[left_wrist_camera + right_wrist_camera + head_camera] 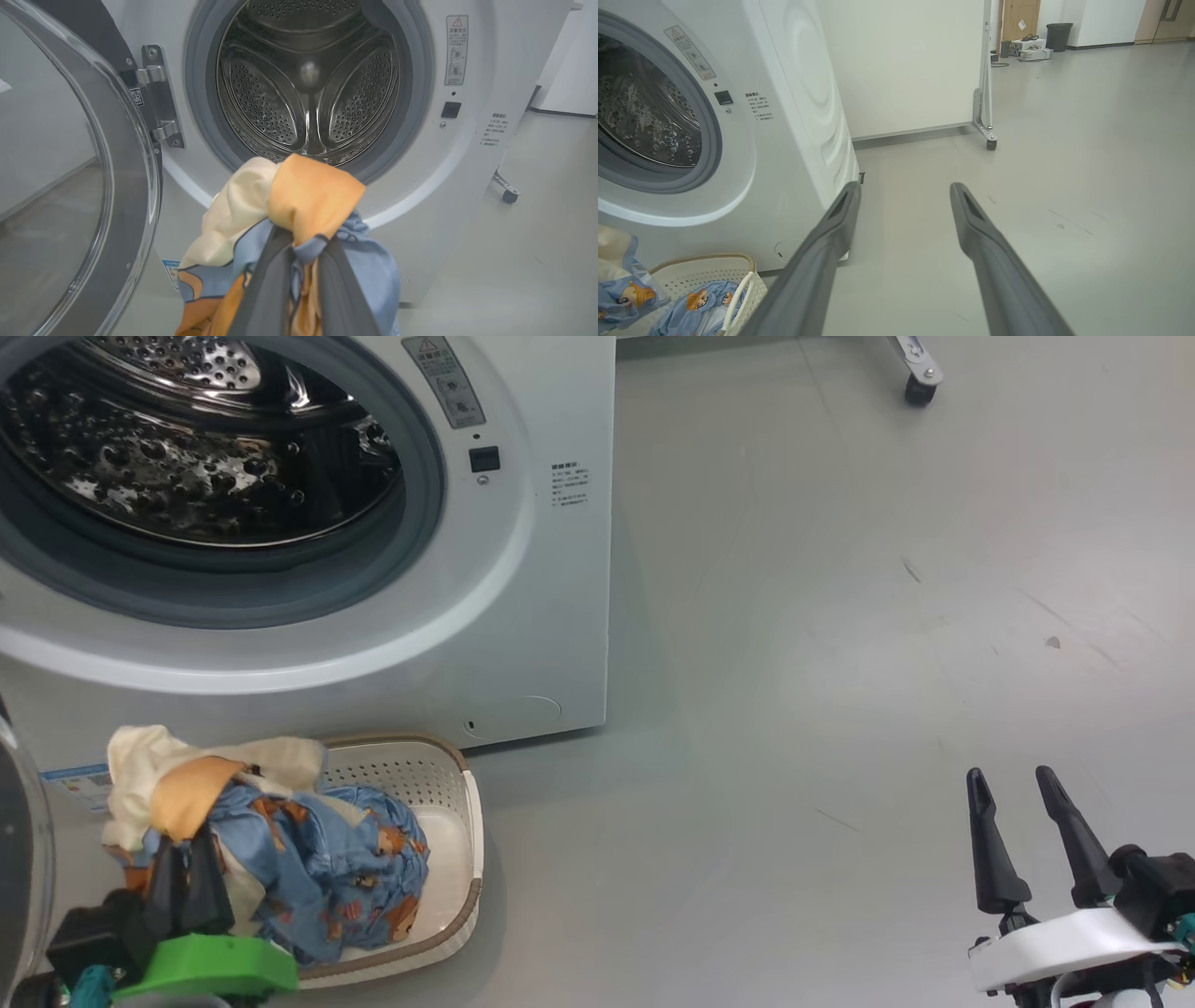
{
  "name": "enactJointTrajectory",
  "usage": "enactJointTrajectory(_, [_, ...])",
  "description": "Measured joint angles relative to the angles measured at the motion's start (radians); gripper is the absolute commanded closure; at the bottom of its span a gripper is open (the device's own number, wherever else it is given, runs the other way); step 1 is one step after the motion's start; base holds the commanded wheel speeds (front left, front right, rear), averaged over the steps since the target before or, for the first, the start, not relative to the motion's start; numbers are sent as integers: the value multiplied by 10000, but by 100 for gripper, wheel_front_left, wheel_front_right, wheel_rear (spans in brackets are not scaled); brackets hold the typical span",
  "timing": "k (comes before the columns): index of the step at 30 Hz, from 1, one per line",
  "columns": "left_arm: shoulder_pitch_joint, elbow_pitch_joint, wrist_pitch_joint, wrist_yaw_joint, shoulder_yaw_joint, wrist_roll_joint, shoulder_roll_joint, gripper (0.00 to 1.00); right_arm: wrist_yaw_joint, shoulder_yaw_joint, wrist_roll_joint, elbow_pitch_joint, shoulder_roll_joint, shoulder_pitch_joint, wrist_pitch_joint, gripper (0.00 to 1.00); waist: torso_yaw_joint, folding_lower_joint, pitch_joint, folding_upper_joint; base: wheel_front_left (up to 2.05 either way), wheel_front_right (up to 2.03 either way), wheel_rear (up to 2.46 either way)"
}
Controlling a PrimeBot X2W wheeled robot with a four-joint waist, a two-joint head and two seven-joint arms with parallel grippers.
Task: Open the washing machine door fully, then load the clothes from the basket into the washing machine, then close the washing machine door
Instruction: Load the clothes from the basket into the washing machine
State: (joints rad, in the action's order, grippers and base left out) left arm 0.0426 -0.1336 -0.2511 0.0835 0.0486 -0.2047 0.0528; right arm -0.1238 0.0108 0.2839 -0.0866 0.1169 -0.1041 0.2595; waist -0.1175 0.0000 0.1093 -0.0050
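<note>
The washing machine stands with its door swung wide to the left on a metal hinge, so the steel drum is exposed. Below the opening sits the basket, holding light-blue bear-print clothes. My left gripper is shut on a bunch of cream, orange and blue clothes, lifted above the basket in front of the drum opening. Off to the right, my right gripper hangs open and empty over the floor. In the right wrist view its fingers point past the machine's corner.
A wheeled frame's caster stands behind the machine on the right, below a white panel. A bin and boxes sit far back. Grey floor spreads to the right of the machine.
</note>
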Motion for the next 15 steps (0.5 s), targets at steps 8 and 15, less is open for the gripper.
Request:
enactJointTrajectory(8, [1328,-29,65,121,-487,182,339,100,0,40,82,75,-221,440,0,0,-589,0,654,0,0,0,0])
enactJointTrajectory(15, [2931,-190,284,203,-895,297,755,100,0,184,184,117,-278,791,0,0,-1072,0,1348,0,0,0,0])
